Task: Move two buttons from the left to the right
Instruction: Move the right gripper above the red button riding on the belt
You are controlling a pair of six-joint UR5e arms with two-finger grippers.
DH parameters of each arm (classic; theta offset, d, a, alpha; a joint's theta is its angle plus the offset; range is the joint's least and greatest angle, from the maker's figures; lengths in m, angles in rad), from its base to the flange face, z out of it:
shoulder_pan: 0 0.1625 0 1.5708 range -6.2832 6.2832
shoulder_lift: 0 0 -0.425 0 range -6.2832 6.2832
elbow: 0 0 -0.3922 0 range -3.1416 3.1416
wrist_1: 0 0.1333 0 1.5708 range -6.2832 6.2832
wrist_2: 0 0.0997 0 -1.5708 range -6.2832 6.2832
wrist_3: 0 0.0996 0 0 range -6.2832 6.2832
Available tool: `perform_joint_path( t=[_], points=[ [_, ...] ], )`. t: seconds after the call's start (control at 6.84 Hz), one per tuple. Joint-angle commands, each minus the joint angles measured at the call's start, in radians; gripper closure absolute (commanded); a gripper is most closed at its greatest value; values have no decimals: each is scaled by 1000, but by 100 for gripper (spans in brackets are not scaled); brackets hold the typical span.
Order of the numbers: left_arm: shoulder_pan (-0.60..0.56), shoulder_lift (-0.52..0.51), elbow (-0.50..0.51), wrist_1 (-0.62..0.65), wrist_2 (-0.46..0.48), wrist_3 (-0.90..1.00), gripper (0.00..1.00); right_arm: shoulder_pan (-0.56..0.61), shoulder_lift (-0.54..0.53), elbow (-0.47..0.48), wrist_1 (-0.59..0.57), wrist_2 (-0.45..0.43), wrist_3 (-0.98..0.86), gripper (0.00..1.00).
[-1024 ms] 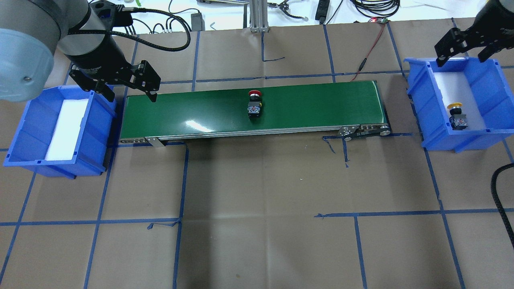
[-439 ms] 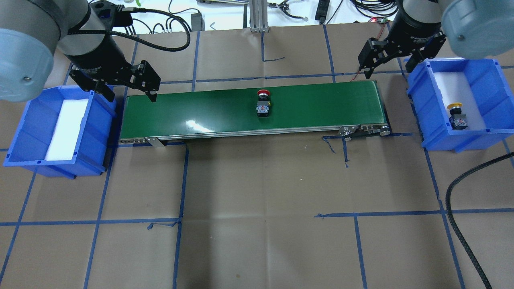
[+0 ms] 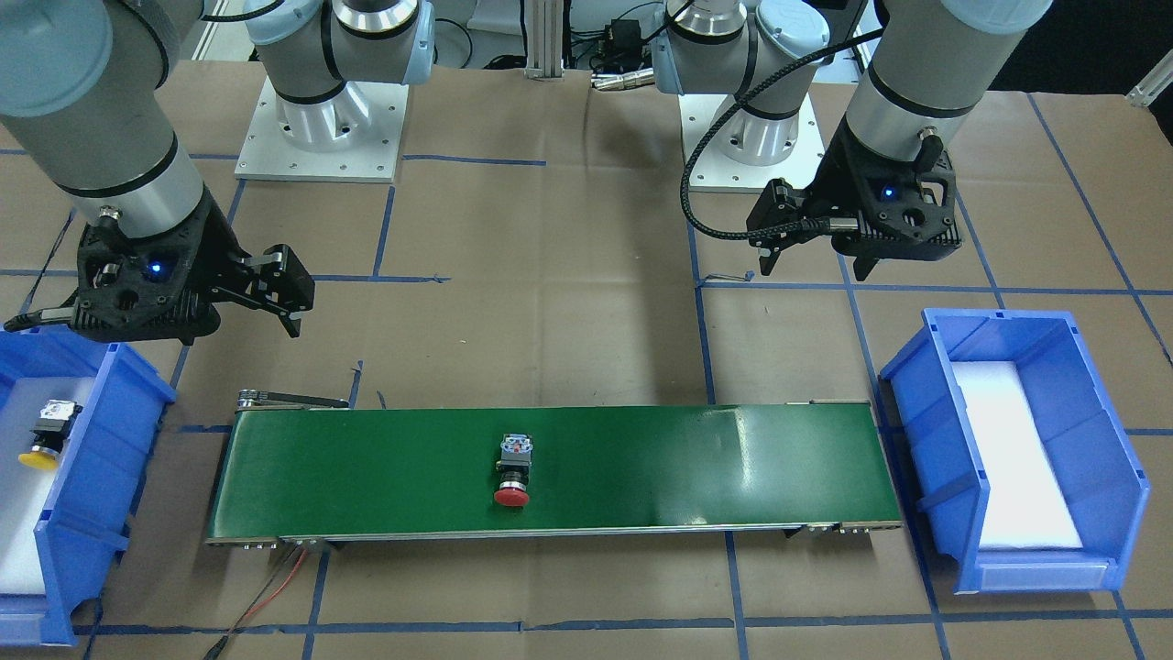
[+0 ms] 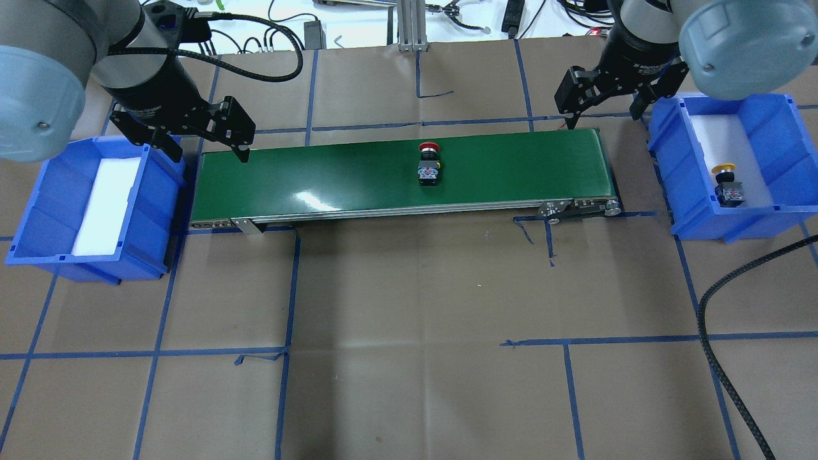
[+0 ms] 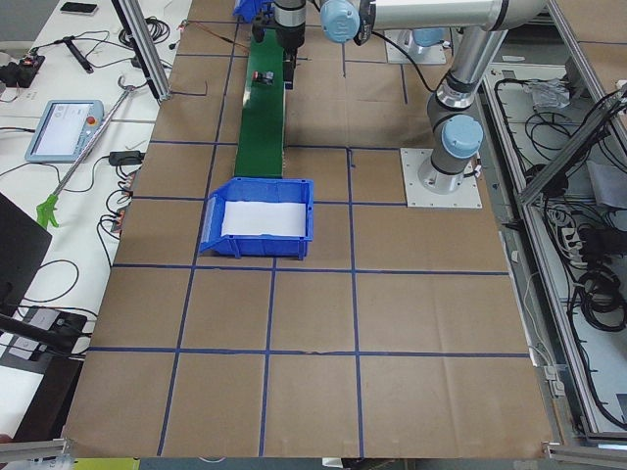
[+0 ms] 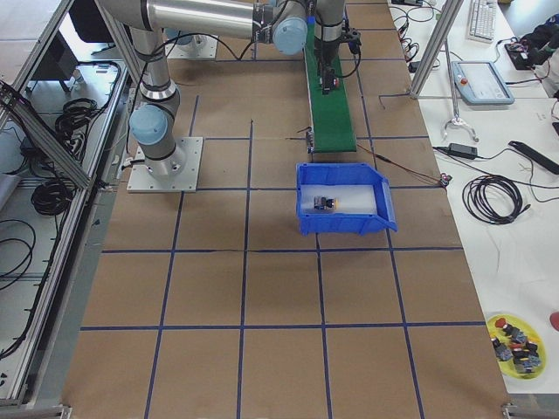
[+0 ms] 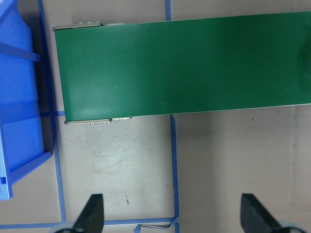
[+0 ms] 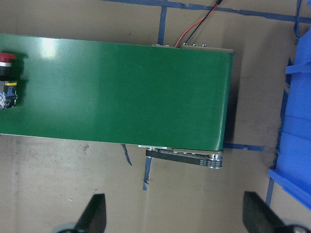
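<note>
Overhead view. Red-capped mushroom pushbutton (image 4: 429, 165) w/ black neck + grey block lies on its side on the long green conveyor belt (image 4: 307, 179). It sits slightly right of belt centre, cap toward top of frame, block toward bottom, well apart from both arms. In the right wrist view the same button is at the far left edge, partly cut off.

Yellow-capped pushbutton (image 4: 727, 185) lies in the right-hand blue plastic bin (image 4: 767, 134), on a white liner (image 4: 712, 137), near the bin's lower left corner, cap toward top of frame.

Left-hand blue plastic bin (image 4: 150, 204) stands just beside the belt's left end, w/ a second white liner (image 4: 105, 204) inside.

Left jaws: open, empty, over the belt's upper-left corner, next to the left-hand bin. Right jaws: open, empty, above the belt's upper-right end, just left of the right-hand bin.

Wrist views agree: black fingertips (image 7: 93, 213) wide apart at bottom of frame, brown paper tabletop (image 4: 409, 306) betw. them.
</note>
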Motion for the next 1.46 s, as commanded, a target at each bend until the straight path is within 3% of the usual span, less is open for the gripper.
perform_joint_path(
  t=[0.0, 0.88, 1.02, 1.32],
  points=[
    [0, -1, 0, 0, 0, 1, 1, -1, 5, 3, -4, 1, -1, 0],
    [0, 1, 0, 0, 0, 1, 1, 1, 13, 14, -3, 7, 3, 0],
    [0, -1, 0, 0, 0, -1, 1, 1, 30, 25, -39, 16, 9, 0],
    [0, 1, -2, -1, 0, 1, 1, 7, 48, 101, -220, 19, 16, 0]
  ],
)
